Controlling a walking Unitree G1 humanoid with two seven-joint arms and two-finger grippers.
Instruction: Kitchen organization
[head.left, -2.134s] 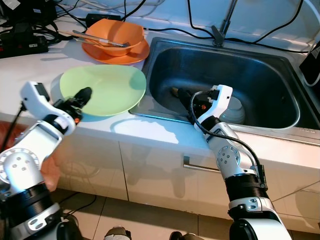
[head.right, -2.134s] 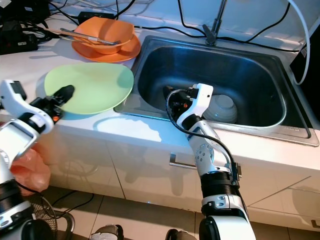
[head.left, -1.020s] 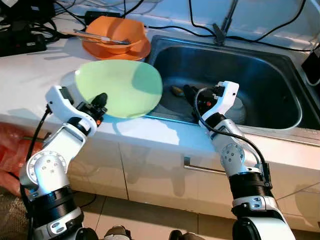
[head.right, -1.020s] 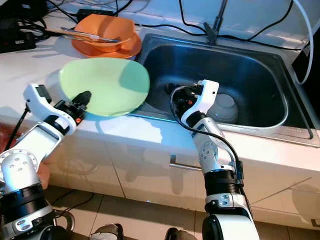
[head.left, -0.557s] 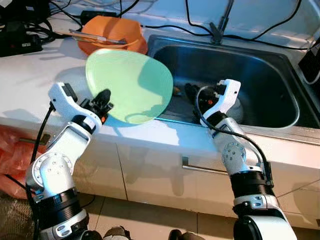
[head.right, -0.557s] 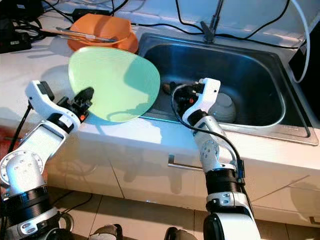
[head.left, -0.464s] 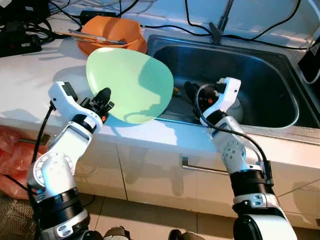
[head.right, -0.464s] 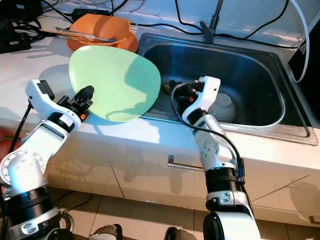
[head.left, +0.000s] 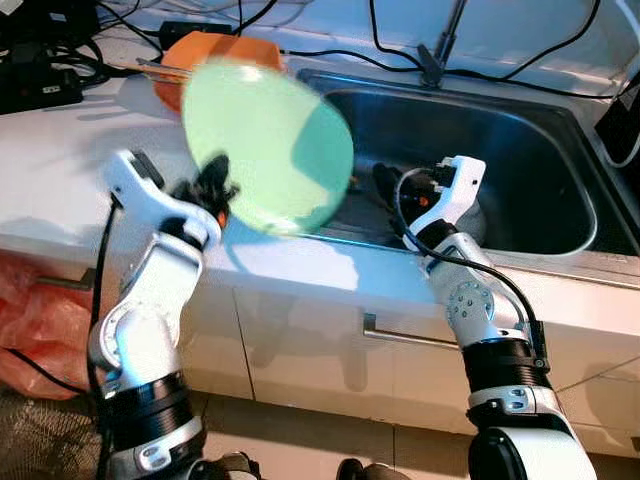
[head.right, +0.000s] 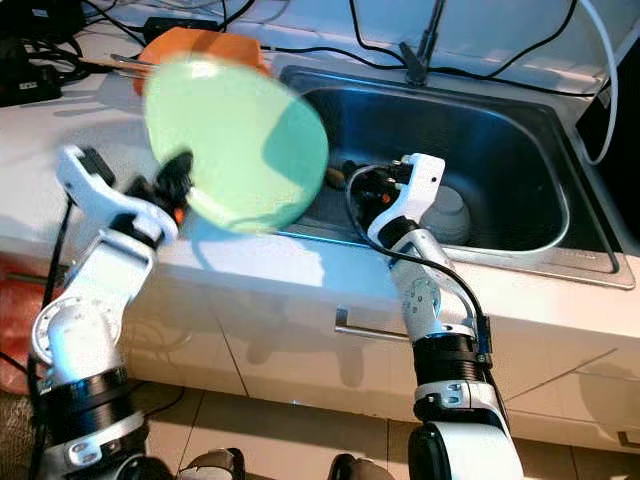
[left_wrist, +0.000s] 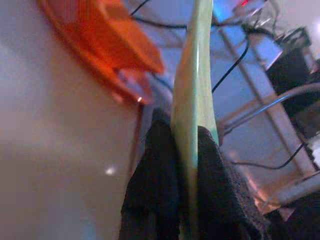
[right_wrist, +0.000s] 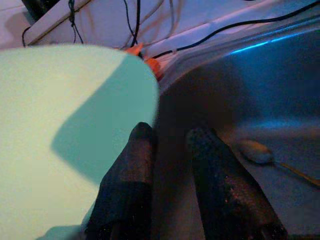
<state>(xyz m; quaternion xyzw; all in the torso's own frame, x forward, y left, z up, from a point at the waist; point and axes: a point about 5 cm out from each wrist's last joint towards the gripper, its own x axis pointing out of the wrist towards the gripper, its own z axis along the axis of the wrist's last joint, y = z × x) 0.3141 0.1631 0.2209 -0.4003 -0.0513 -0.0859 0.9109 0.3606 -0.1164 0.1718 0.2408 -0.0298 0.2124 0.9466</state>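
Note:
A pale green plate is off the white counter, tilted steeply and blurred, over the left rim of the steel sink. My left gripper is shut on its lower edge; the left wrist view has the plate's rim edge-on between the two fingers. My right gripper hovers over the sink beside the plate, open with nothing between its fingers. The plate's face is close in front of it. A white bowl rests in the sink behind the right wrist.
An orange bowl on an orange plate stands at the back of the counter, partly hidden by the green plate. A spoon lies on the sink floor. The faucet and cables run behind the sink. A red bag hangs below the counter.
My left arm has lifted the green plate higher and tipped it more upright, slightly toward the sink. The right gripper has stayed almost still over the sink.

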